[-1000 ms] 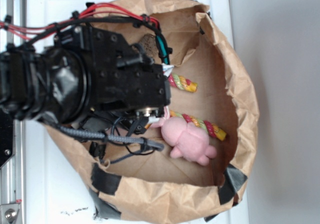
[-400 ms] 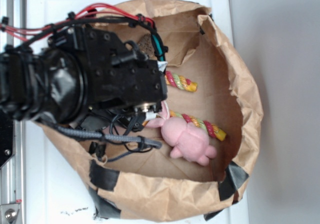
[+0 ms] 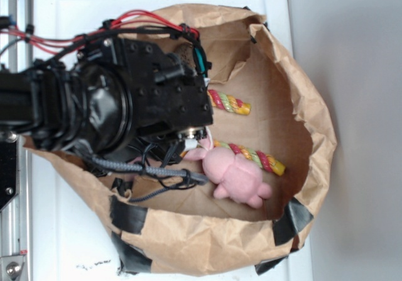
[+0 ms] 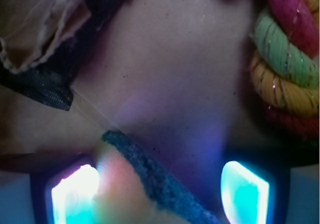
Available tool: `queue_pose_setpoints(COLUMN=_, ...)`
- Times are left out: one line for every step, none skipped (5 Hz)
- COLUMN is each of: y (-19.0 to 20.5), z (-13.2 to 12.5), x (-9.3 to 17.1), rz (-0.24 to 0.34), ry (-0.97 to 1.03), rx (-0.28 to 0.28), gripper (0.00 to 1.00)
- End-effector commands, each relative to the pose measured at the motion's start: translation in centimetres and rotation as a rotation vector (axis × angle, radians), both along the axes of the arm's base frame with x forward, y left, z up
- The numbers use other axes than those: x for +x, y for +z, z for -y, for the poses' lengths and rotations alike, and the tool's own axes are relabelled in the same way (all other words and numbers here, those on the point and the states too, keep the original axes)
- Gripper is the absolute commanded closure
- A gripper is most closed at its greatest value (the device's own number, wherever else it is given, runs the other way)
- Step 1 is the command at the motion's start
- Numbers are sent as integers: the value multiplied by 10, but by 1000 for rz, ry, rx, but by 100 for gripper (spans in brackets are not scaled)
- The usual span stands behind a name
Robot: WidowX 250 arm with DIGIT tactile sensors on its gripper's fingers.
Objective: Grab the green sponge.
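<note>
Deep inside the paper bag (image 3: 188,249) we have our gripper (image 4: 160,186) lowered almost to the bag's floor, its two pads (image 4: 245,189) standing apart and glowing at either side of the wrist view. Between them lies the green sponge (image 4: 150,184), its dark scouring edge running diagonally from beside the left pad toward the lower middle, pale foam showing just below that edge. Up and right of the sponge sits the striped rope toy (image 4: 287,58), near but apart from it. From outside, our arm hides the sponge; the pink plush (image 3: 235,177) lies lower in the bag. We judge ourselves at the closing step: next we need to press the pads together on the sponge without catching the rope.
</note>
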State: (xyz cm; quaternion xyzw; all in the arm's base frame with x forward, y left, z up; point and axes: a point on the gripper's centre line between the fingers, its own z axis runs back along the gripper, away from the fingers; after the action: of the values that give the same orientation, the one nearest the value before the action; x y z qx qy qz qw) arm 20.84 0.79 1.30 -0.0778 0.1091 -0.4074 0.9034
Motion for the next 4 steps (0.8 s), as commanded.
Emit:
queue_pose_setpoints(y=3, z=-2, x=0, rz=30, ry=-28, rx=-18, gripper=100)
queue_pose_setpoints(y=4, z=-3, x=2, rz=30, ry=-23, rx=-21, gripper=100)
queue_pose_setpoints(y=5, z=-3, x=4, rz=32, ry=-25, rx=-25, gripper=100)
queue_pose_setpoints(y=7, z=-4, x=5, rz=38, ry=-23, rx=-29, gripper=100)
